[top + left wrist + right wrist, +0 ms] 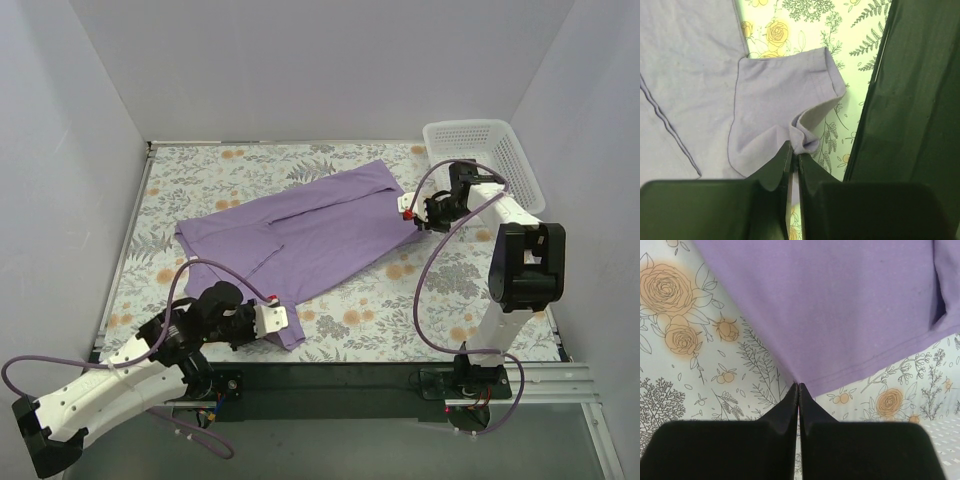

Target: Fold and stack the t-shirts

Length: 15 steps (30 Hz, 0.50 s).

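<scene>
Lying slantwise across the middle of the flowered table (400, 310), the lavender t-shirt (300, 235) reaches from the near left towards the far right corner. It is mostly flat. A crease and an overlapping layer run along its middle, so a first lengthwise fold may be in place, though I cannot be sure. It is no compact packet, so I judge the folding to be at an early stage, with most folds and the stacking yet to do. Only this one shirt shows, so there is nothing to stack it on.

The left fingers (775, 172) are nearly closed, pinching a small bunched tuck at the edge of a short sleeve (785, 95) at the shirt's near end. The right fingers (785, 410) are pressed together at the stitched hem (865, 372) at the far right end, where the cloth draws to a point, so they appear to hold it. The white lattice basket (470, 126) stands in the far right corner, just beyond the right arm.

The neck and any tag are not visible, and how many layers lie under the top one cannot be told. The left arm hides part of the shirt's near end in the top view
</scene>
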Each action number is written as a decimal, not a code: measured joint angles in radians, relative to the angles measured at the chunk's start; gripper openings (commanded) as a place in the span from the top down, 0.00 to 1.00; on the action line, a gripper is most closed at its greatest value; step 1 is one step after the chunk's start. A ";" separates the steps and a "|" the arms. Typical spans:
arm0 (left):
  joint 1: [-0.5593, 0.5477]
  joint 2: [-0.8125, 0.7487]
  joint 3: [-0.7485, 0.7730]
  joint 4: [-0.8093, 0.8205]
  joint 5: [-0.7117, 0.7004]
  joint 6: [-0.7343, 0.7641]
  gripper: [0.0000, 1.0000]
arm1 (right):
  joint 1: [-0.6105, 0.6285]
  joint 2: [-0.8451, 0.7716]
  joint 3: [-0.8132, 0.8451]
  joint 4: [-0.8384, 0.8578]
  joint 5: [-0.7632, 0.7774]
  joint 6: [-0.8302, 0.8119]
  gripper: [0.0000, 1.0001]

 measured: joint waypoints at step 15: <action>0.000 -0.110 0.002 0.070 -0.074 -0.005 1.00 | 0.009 0.077 0.118 -0.005 -0.030 0.150 0.99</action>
